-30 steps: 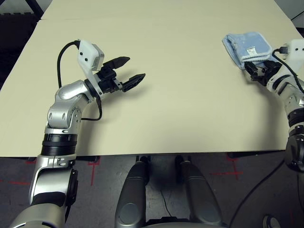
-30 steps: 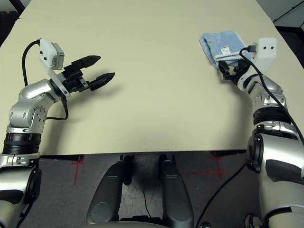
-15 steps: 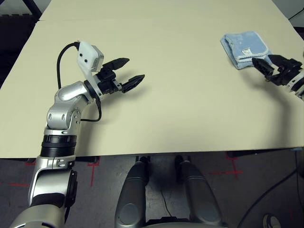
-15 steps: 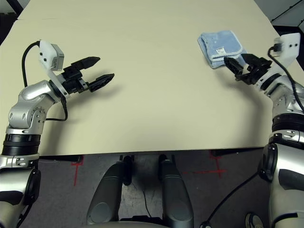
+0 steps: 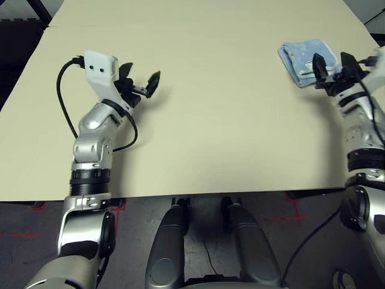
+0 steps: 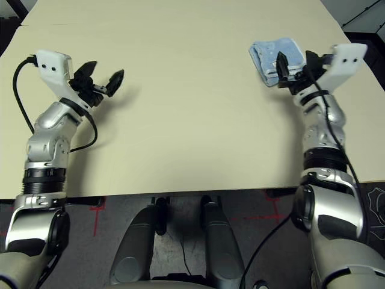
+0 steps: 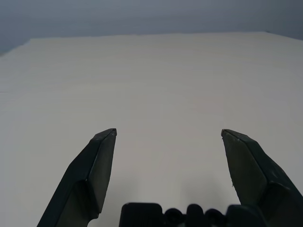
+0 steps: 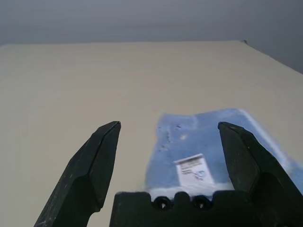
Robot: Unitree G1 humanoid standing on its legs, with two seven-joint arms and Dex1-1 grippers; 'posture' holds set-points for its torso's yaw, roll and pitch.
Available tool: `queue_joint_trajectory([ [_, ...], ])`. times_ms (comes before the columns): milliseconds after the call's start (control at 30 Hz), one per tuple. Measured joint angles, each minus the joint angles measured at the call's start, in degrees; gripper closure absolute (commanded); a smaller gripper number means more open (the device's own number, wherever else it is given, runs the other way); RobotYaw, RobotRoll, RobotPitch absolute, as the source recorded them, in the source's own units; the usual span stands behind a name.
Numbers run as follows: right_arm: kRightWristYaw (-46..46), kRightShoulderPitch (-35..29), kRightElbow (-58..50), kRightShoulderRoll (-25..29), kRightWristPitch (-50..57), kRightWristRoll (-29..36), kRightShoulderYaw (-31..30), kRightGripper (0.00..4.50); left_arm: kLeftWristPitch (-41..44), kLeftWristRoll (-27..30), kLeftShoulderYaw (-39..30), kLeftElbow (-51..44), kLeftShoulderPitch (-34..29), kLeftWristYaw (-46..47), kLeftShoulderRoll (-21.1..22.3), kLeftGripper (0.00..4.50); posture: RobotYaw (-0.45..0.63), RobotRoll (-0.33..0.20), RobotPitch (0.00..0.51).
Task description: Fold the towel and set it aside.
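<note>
The towel (image 5: 299, 54) lies folded into a small light blue bundle at the far right of the table, a white label showing on its top (image 8: 191, 168). My right gripper (image 5: 331, 60) hovers just at the towel's near right side, open, with nothing between its fingers. In the right wrist view the towel (image 8: 208, 139) sits just beyond the spread fingers. My left gripper (image 5: 142, 75) is far off at the left of the table, raised, open and holding nothing; beyond its fingertips (image 7: 106, 142) is bare table.
The beige table (image 5: 228, 120) stretches wide between both arms. Its near edge runs across the lower part of the head views. A black cable (image 5: 63, 99) loops beside the left forearm. Dark floor lies past the table's left and right sides.
My left arm has swung its gripper from pointing right to pointing away from me. My right gripper has risen a little, staying close to the towel. The towel has stayed put.
</note>
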State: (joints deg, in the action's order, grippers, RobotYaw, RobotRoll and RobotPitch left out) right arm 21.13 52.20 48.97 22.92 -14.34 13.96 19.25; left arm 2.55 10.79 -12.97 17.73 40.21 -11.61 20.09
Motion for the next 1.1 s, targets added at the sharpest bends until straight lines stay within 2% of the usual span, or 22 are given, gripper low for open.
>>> queue_joint_trajectory([
  [100,-2.3,0.5,2.8,-1.9,-2.3,-0.8,-0.6,0.04,-5.9,-2.3,-2.0,4.1,0.0,6.4,-0.7,0.0,0.08,0.0,0.245],
  [200,-3.9,0.8,4.8,-2.3,-3.3,-1.3,-0.6,0.04,-9.0,-3.1,-3.1,6.1,-0.5,8.4,-0.4,0.0,0.08,0.0,0.239],
  [333,-3.2,1.9,6.8,0.3,-3.7,-1.2,-0.4,0.04,-11.2,-3.0,-3.8,8.4,-1.1,6.5,2.7,0.0,0.07,0.0,0.236],
  [500,2.6,2.6,8.8,3.0,-5.2,-0.6,-0.1,0.04,-12.3,-1.4,-5.0,12.0,-1.3,2.2,5.6,0.0,0.05,0.0,0.231],
  [700,2.4,2.9,11.9,2.3,-7.3,-0.6,0.1,0.04,-15.1,-0.4,-5.8,19.2,-1.3,-1.1,6.4,0.0,0.05,0.0,0.226],
  [1100,0.0,3.2,14.4,0.3,-8.6,-0.6,0.1,0.04,-16.2,0.6,-6.1,19.6,-1.0,-2.2,6.4,0.0,0.04,0.0,0.233],
])
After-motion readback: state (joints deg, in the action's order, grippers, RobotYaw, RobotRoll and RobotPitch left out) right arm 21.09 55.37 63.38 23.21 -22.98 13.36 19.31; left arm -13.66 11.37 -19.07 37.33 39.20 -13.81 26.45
